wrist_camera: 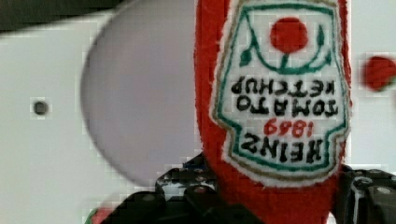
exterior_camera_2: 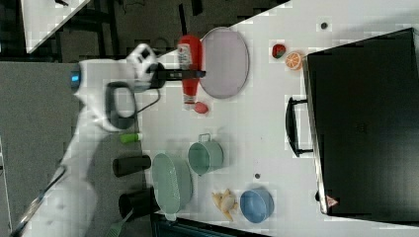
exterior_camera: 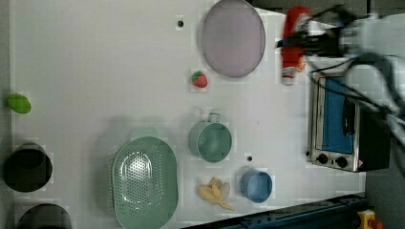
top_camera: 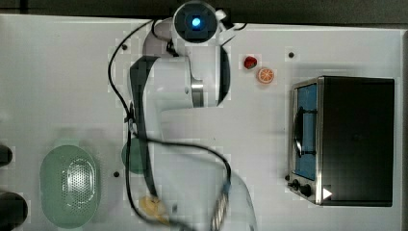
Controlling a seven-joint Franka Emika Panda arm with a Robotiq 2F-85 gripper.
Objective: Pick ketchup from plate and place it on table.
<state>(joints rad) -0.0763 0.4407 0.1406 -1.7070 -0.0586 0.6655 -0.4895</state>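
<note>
My tool (exterior_camera: 305,42) grips the ketchup (exterior_camera: 292,43) around its middle, holding it in the air just beside the plate (exterior_camera: 232,38), toward the left view's right; in the left view, a strawberry (exterior_camera: 199,79) lies on the bench (exterior_camera: 95,71) near the plate's rim

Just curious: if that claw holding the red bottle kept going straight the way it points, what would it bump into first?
Probably bare table: the gripper, shut on the ketchup, points down beside the plate. Depth is unclear.
</note>
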